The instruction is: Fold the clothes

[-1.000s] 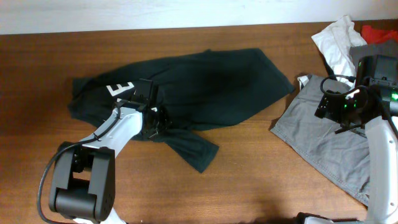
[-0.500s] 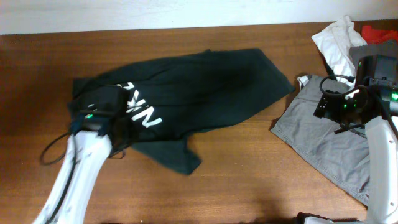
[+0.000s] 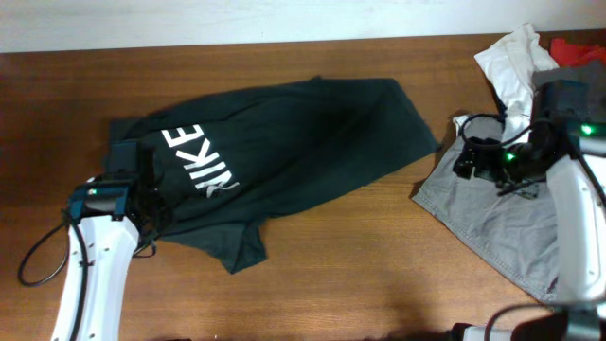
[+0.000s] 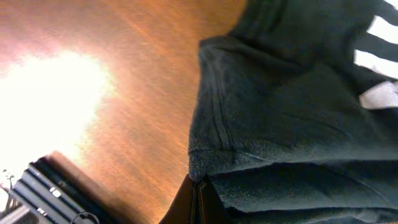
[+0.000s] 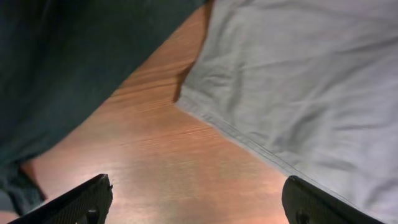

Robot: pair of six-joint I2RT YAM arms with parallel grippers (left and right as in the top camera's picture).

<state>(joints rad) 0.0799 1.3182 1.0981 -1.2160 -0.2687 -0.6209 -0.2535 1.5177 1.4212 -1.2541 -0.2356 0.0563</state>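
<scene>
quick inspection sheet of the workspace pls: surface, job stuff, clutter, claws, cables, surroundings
surface: wooden table, bare wood along the front
job's things: black shirt spread out and rumpled, not yet folded, white NIKE lettering facing up
clutter: grey garment at the right, white garment and red cloth in the far right corner
grippers: left claw shut on the shirt's edge; right claw open, over left edge of grey garment
cables: black loop beside the left arm; black cable at the right wrist
surroundings: white wall behind the table
</scene>
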